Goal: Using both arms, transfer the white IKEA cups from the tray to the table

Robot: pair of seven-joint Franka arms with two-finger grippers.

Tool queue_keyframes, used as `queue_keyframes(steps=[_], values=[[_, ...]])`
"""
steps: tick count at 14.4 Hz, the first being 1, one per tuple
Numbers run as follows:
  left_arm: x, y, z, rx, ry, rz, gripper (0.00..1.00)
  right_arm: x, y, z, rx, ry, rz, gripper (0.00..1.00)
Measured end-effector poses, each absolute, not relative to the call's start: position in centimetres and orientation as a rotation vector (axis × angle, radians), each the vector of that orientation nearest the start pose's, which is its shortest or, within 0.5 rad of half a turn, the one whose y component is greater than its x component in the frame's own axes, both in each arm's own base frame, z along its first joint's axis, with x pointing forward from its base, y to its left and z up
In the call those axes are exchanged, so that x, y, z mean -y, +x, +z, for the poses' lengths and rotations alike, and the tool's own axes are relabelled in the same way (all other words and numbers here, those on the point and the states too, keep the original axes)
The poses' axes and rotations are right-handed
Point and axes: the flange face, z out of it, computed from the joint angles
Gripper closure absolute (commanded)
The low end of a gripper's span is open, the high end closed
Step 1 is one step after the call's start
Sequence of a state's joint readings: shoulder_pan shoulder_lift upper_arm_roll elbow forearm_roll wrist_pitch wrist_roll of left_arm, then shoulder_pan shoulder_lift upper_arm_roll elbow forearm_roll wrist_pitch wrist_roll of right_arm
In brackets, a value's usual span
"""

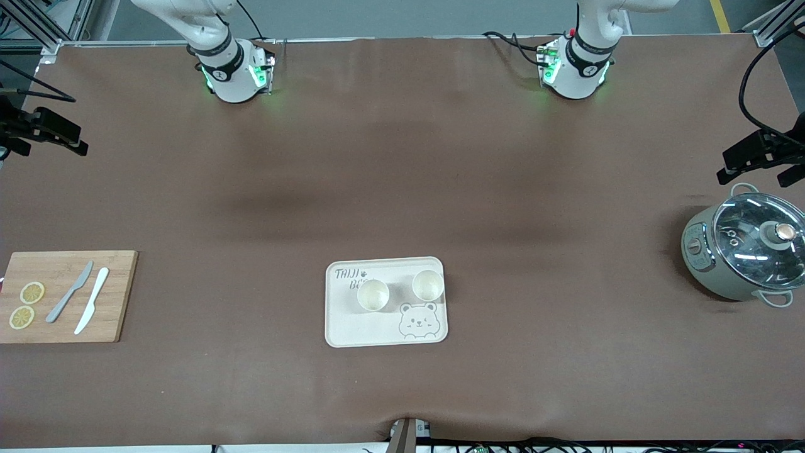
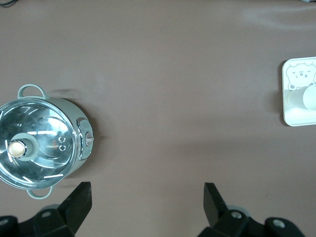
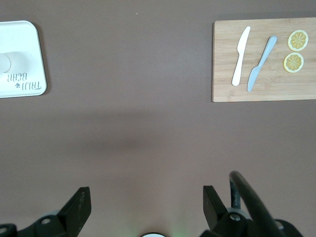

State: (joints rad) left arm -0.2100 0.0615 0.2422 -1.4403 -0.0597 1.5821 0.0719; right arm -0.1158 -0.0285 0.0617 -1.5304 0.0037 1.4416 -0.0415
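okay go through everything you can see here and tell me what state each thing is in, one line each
Left gripper: open, empty, up over bare table.
Right gripper: open, empty, up over bare table.
White cups: upright, side by side on the tray.
Tray: flat on the table.
Pot: glass lid on.
Cutting board: holds two knives and two lemon slices.

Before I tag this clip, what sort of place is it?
Probably a lab bench dressed as a kitchen: a brown-covered table with two arm bases bolted on, a cutting board with knives, a pot, metal framing at the edges.
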Motion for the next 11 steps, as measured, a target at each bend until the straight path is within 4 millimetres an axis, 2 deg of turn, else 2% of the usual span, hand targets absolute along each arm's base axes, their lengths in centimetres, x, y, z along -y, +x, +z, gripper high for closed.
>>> queue_keyframes(steps=[7, 9, 11], values=[[-0.8, 57.9, 64.6, -0.066, -3.167, -0.109, 0.00, 2.6, 53.3, 64.7, -0.015, -3.130, 0.095, 0.00], [-1.0, 57.8, 64.0, -0.060, -3.168, -0.069, 0.00, 0.9, 54.3, 64.3, 0.029, -3.114, 0.034, 0.00], [-1.1, 57.9, 62.9, -0.056, -3.168, -0.018, 0.00, -2.3, 56.3, 63.4, 0.066, -3.104, -0.068, 0.00]])
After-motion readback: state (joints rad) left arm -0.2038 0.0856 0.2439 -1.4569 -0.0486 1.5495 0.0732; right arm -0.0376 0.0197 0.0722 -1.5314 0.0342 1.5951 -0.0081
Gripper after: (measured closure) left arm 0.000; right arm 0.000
